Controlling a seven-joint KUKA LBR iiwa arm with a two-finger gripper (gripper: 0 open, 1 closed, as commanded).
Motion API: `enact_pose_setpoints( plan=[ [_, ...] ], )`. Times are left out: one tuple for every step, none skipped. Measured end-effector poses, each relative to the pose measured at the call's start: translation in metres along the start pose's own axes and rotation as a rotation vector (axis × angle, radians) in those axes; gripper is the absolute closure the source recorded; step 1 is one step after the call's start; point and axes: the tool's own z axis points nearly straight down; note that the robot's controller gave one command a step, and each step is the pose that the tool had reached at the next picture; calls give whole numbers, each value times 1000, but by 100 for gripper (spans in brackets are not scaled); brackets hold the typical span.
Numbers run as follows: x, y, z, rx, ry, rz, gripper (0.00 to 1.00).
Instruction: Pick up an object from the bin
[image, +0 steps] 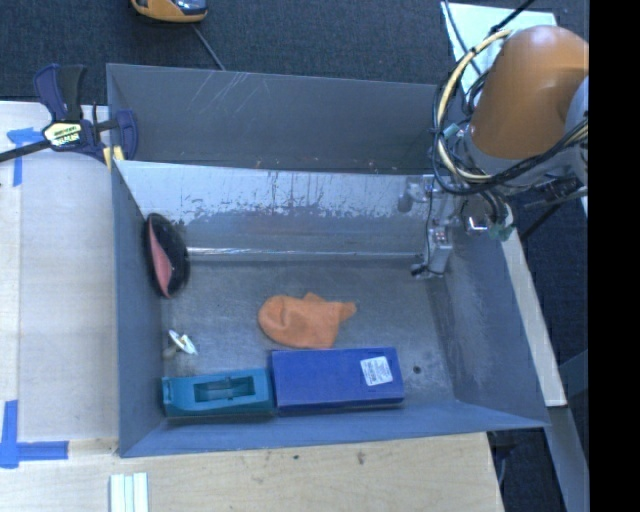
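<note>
Near wall, left to right: teal tape dispenser (217, 392), then a blue box (338, 379) with a white label, the two touching or just beside each other; the seam is hard to read. Behind the dispenser's left end is a small pale metallic item (182, 344), too small to identify. Left wall of the bin (300, 130): black oval thing with a pink face (165, 255), leaning, kind unclear. Centre floor: orange soft-looking lump (303, 319). Far right corner: end effector (430, 262) by the back wall over bare floor, well apart from the lump; spread or pressed together, cannot tell. Cables hide part of the wrist.
</note>
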Motion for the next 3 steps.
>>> enact_pose_setpoints(
  plan=[
    [-1,0,-5,1,-8,-1,0],
    [8,20,34,2,-13,-63,0],
    [33,67,77,1,-7,-122,0]
  ],
)
